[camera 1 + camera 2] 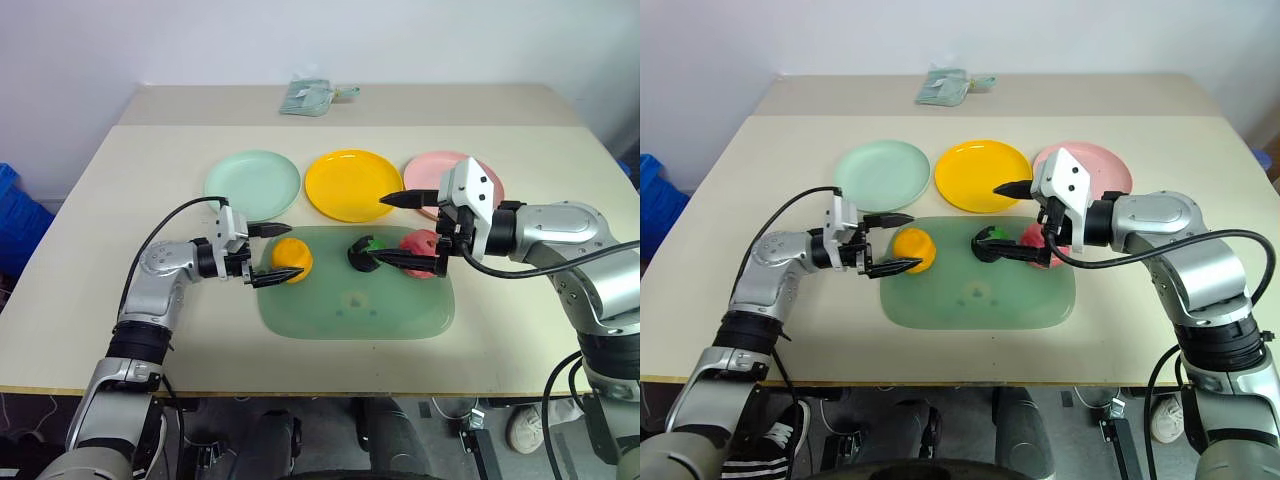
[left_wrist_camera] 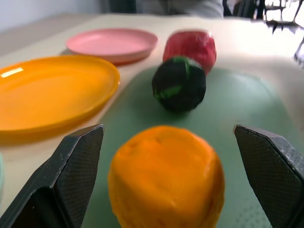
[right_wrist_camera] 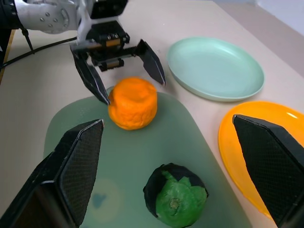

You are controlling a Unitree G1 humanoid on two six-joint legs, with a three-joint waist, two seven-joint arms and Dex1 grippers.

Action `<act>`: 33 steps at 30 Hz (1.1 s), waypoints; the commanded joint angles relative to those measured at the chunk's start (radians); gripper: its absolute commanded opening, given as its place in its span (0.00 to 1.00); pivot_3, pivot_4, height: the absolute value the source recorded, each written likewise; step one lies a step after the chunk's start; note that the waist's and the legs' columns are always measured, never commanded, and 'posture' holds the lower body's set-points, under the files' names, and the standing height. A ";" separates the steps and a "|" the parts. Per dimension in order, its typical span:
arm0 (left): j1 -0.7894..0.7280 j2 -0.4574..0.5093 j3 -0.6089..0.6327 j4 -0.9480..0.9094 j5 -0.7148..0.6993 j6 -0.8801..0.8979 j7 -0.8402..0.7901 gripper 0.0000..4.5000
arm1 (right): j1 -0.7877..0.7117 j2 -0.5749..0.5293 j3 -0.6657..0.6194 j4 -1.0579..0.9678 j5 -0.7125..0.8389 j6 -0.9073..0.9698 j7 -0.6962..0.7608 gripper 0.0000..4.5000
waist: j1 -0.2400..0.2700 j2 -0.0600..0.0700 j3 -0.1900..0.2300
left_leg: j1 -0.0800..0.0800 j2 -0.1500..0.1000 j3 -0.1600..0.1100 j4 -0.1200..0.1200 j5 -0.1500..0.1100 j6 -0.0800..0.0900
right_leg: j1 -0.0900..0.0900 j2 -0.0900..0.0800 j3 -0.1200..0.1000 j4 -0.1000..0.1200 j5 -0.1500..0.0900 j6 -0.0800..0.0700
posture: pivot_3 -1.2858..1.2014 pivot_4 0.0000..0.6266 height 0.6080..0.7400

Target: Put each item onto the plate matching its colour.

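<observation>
A translucent green board with rounded corners lay flat on the beige table, toward its near edge. At the far side of the table, a pale green cloth pouch rested by itself, well apart from the board.

Three toy foods below three plates
</observation>
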 commanded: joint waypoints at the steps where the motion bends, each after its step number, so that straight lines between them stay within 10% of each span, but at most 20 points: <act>1: -0.033 -0.017 -0.015 0.074 0.045 -0.090 0.006 1.00 | 0.028 -0.012 -0.037 -0.055 0.013 -0.009 -0.009 0.99 | 0.001 0.000 0.000 | 0.000 0.000 0.000 0.000 0.000 0.000 | 0.000 0.000 0.000 0.000 0.000 0.000 | 0.52 0.24 1.00; 6: -0.077 -0.064 -0.009 0.197 0.061 -0.170 0.022 0.74 | 0.052 -0.017 -0.052 -0.068 0.014 -0.005 -0.031 1.00 | 0.002 0.000 0.000 | 0.000 0.000 0.000 0.001 0.000 0.000 | 0.000 0.000 0.000 0.000 0.000 0.000 | 0.52 0.24 1.00; 31: -0.667 -0.447 0.102 0.852 0.221 -0.121 0.756 0.74 | -0.045 0.129 -0.145 0.106 -0.097 0.010 -0.373 1.00 | 0.017 -0.001 0.000 | -0.002 -0.004 0.003 0.000 -0.002 0.005 | -0.001 0.000 0.002 -0.001 0.001 0.001 | 0.52 0.24 1.00; 33: -0.677 -0.456 0.128 0.860 0.213 -0.114 0.781 0.95 | -0.037 0.127 -0.151 0.092 -0.094 0.020 -0.378 1.00 | 0.021 -0.001 0.000 | -0.001 -0.004 0.003 0.001 -0.002 0.004 | -0.001 0.000 0.002 -0.001 0.001 0.001 | 0.52 0.24 1.00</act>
